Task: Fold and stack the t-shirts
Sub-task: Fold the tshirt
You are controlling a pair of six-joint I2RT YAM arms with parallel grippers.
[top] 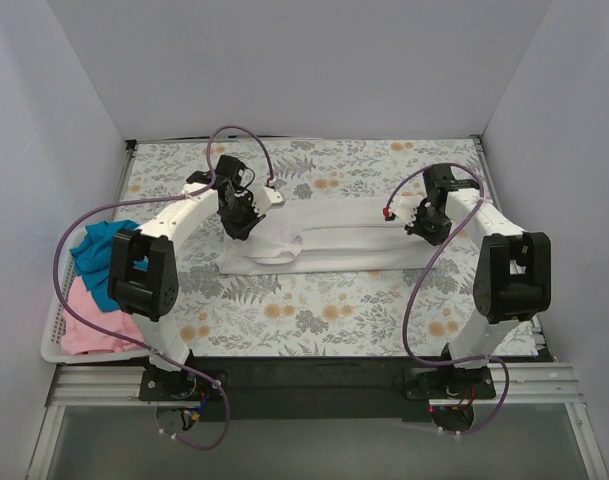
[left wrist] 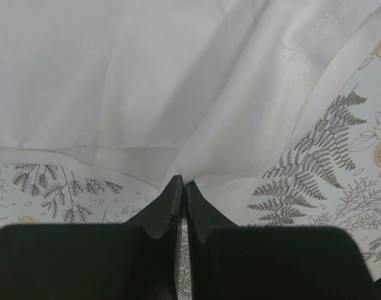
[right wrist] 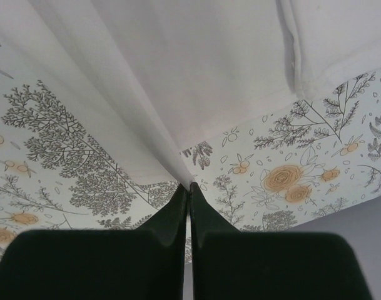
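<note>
- Nearest the arm bases, at the left edge of the table, stands the white basket [top: 50, 348]. A pink t-shirt [top: 89, 325] lies crumpled in it, with a teal t-shirt [top: 96, 250] bunched at its far end. Neither is folded, so by my reading most of the task is left.
- To the right of the basket and a little farther in, the white t-shirt [top: 334, 235] lies on the floral table cover [top: 314, 310] as a long, narrow band running away from the basket. It looks partly folded lengthwise, with layers showing at the end nearer the basket. I judge this to be a fold in progress on the first shirt. No finished stack shows anywhere.
- The left gripper [top: 237, 230] is at the end of the band nearer the basket. In its wrist view the left gripper [left wrist: 179, 187] has its fingers pressed together, and an edge of the white t-shirt [left wrist: 146, 81] runs straight into the tips, so it appears to pinch the cloth.
- The right gripper [top: 424, 232] is at the end of the band far from the basket. Its wrist view shows the right gripper [right wrist: 189, 190] likewise closed, with a lifted pleat of the white t-shirt [right wrist: 196, 75] drawn down between the tips and the table cover visible beneath.
</note>
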